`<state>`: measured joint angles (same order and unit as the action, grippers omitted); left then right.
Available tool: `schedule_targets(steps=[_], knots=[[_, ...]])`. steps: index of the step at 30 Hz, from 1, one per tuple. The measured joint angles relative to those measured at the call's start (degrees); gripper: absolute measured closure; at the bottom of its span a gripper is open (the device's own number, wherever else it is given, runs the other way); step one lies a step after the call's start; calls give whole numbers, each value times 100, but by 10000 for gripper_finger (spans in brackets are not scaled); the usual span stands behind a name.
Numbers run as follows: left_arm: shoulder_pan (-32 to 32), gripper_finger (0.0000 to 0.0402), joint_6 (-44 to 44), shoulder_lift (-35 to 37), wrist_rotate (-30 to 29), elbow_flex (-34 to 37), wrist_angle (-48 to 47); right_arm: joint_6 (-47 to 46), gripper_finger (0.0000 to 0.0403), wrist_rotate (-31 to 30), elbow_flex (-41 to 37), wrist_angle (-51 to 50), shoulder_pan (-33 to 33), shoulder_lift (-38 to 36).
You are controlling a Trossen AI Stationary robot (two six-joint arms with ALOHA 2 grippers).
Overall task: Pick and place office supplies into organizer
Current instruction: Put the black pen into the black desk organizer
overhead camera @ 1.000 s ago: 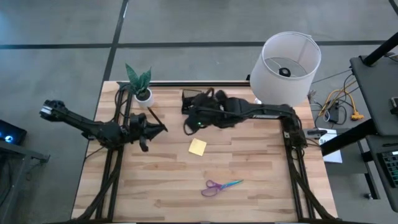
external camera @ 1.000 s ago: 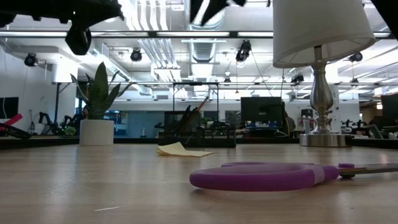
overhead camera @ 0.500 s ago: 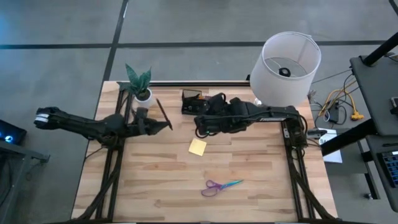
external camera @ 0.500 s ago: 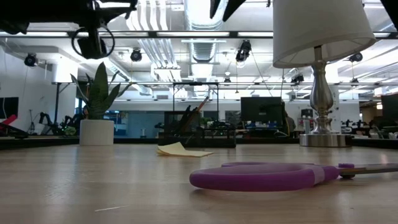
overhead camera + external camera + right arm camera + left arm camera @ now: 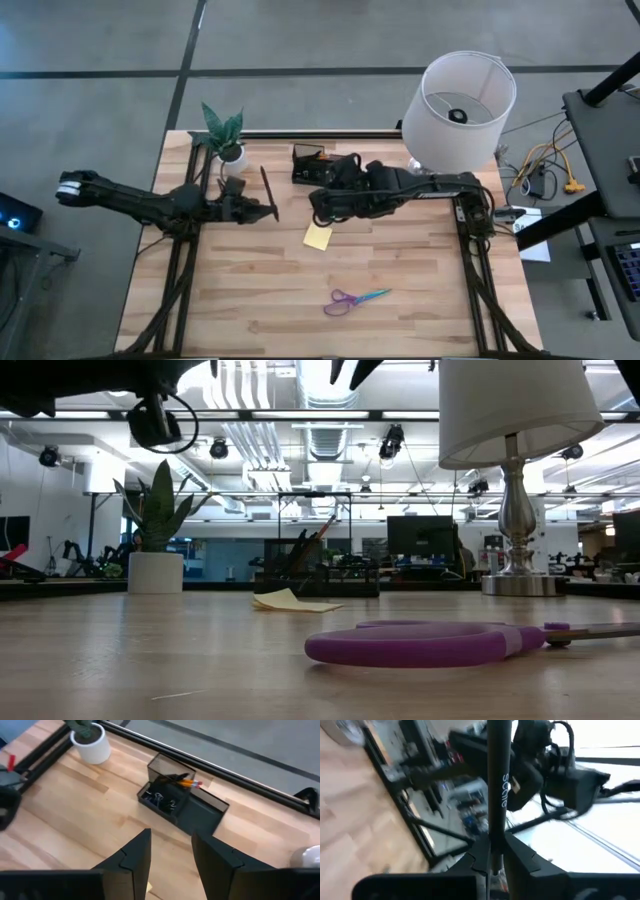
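Observation:
My left gripper (image 5: 268, 212) is over the table's left half, shut on a thin dark pen (image 5: 266, 188) that also shows in the left wrist view (image 5: 498, 780). My right gripper (image 5: 318, 203) hangs open and empty (image 5: 171, 857) above the table, just near of the black organizer (image 5: 308, 162). The organizer (image 5: 177, 800) holds an orange pencil (image 5: 188, 783) and dark clips. The yellow sticky-note pad (image 5: 318, 236) lies flat below my right gripper. The purple-and-teal scissors (image 5: 355, 299) lie flat toward the near edge. My left gripper pinches the pen near its near end (image 5: 495, 851) between its two fingers. The fingers (image 5: 519, 857) come level from the table's left and lie across the pen. The pen is lifted clear of the table, and its long free part points toward the far edge.
A white pot with a green plant (image 5: 225, 135) stands at the far left, close to my left gripper. A white lamp (image 5: 460, 98) stands at the far right. The wooden table (image 5: 250, 290) shows bare around the scissors.
My left gripper has turned almost in place with the pen held clear. The pen has turned from slanting to running near-to-far. My right arm has drawn back a little toward the near side, uncovering the organizer.

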<state>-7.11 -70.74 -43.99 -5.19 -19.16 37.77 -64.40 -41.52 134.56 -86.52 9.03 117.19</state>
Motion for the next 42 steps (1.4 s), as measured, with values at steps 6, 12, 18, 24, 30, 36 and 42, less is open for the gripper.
schedule_targets(steps=[6,12,18,24,30,36,42], knots=[[-16,390,-283,-88,783,2,324,9,269,-1,0,470,-4,2],[-28,390,-393,-44,1033,-11,829,8,275,-2,0,1058,-4,2],[-83,390,-860,-4,1219,-4,818,342,273,-14,0,1586,-4,4],[-74,390,-1231,-164,1387,3,810,1361,268,-26,0,1838,-4,3],[-49,390,-1386,-398,1572,3,826,1534,276,-26,0,1882,-4,4],[24,390,-1494,-588,1616,4,799,1549,280,-26,0,1967,-4,4],[259,389,-1864,-836,1951,4,869,1558,275,-27,0,1965,-4,4]])
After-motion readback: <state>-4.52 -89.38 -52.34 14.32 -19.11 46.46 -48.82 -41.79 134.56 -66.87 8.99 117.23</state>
